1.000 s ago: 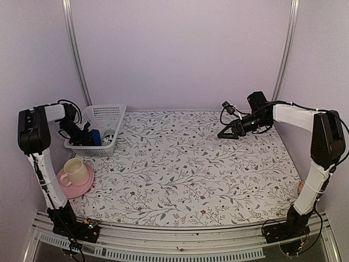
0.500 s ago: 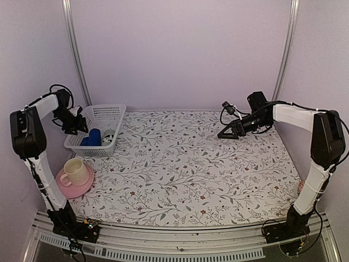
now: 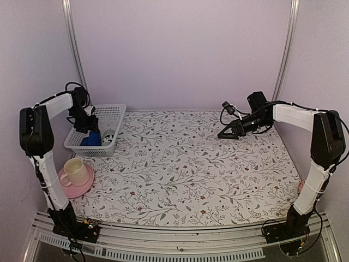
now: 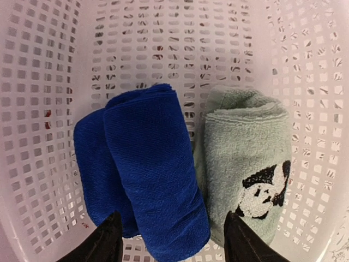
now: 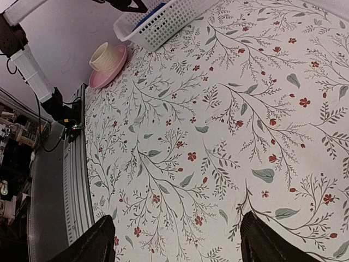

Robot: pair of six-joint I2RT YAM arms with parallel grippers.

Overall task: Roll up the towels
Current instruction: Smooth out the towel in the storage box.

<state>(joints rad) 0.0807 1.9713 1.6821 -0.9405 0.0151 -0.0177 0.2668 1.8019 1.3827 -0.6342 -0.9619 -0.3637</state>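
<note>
**Left arm swings back over the basket; towels already rolled and put in it**

The left gripper (image 4: 175,241) is spread, with nothing pinched. Its two fingers stand either side of the near end of the blue towel (image 4: 147,164), which runs toward 12 o'clock in the wrist view. Whether the tips touch the cloth I cannot tell. At 3 o'clock of the blue one, pressed against it, lies the pale green towel (image 4: 248,158), bearing a black-and-white motif. Both sit rolled up in the white basket (image 3: 113,115), at 10 o'clock of the surface (image 3: 180,164).

A second ago this gripper was low in the basket. Half a second ago it had drawn up and out toward 9 o'clock. Now it is centred above the blue cloth again. That looks like a fresh line-up for a grasp, but the task is at its end: both towels are already rolled up and lie in the basket.

The right gripper (image 5: 182,243), also spread and empty, has not moved, hanging over bare surface at 2 o'clock. A cup (image 3: 73,172) on a pink saucer (image 3: 65,189) stands at 8 o'clock.
</note>
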